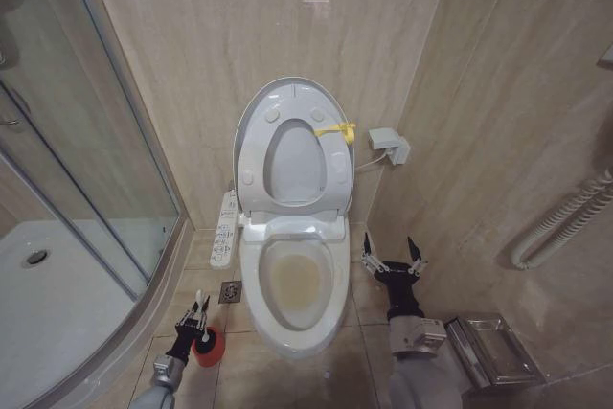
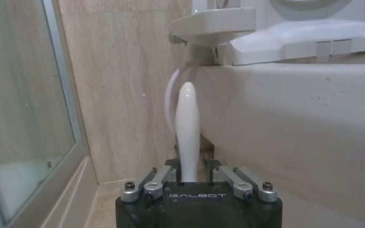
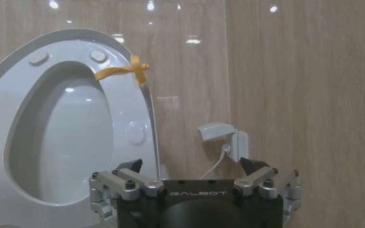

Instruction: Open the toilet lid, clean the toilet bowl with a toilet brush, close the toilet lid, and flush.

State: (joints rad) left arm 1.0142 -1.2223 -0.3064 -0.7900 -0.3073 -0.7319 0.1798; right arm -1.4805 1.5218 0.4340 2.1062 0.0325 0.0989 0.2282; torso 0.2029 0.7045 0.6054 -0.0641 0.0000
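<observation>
White plastic stood upright at the wall: the toilet lid (image 1: 290,146) was already raised, so brushing, closing and flushing were left, I judged. My left end effector (image 1: 195,317), low by the floor, pinched the toilet brush (image 2: 187,130) handle beside the stained toilet bowl (image 1: 293,286). My right end effector (image 1: 393,262) hung spread wide, holding nothing.
</observation>
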